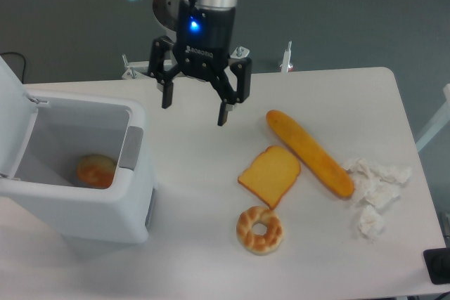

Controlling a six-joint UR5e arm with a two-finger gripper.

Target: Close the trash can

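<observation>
Camera view: the trash can [84, 201] sits at the table's [211, 173] left edge, its lid [13, 103] standing upright and open, a round pastry [95, 171] inside. Closing has not started. My gripper [195, 105] hangs above the table right of the bin, fingers spread and empty. Its body carries white lettering, too small to read reliably.

Bright, even light from overhead washes the white table [211, 166], leaving only soft, faint shadows under things. A blue indicator glows upper centre. The picture is sharp, with slight softness toward the edges.
</observation>
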